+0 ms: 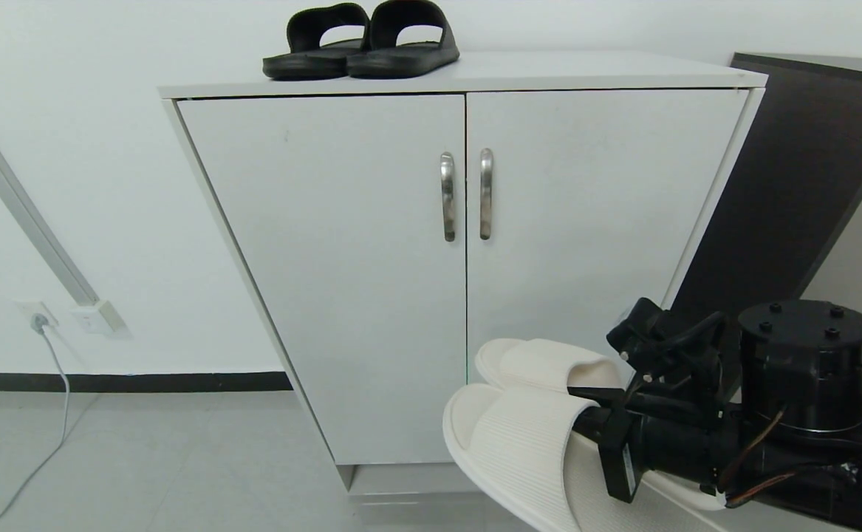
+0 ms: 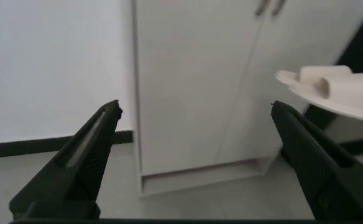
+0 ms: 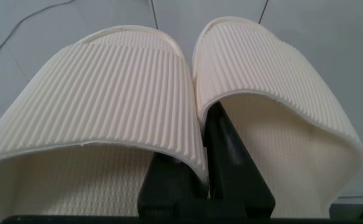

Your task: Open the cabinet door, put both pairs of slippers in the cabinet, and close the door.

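Observation:
A white two-door cabinet [image 1: 371, 281] stands with both doors shut, its two metal handles [image 1: 447, 196] side by side at the centre. A pair of black slippers [image 1: 363, 41] rests on its top, left of centre. My right gripper [image 1: 586, 421] holds a pair of cream ribbed slippers [image 1: 527, 425] in the air, low in front of the right door; its fingers [image 3: 222, 155] are pinched on the two inner edges where the slippers meet. My left gripper [image 2: 194, 118] is open and holds nothing, facing the cabinet's lower left corner [image 2: 188, 93], with the cream slippers [image 2: 330, 84] off to one side.
A dark panel [image 1: 792, 192] leans beside the cabinet on the right. A wall socket [image 1: 39, 319] with a grey cable [image 1: 54, 414] sits low on the left wall. Grey tiled floor [image 1: 142, 458] lies open to the left of the cabinet.

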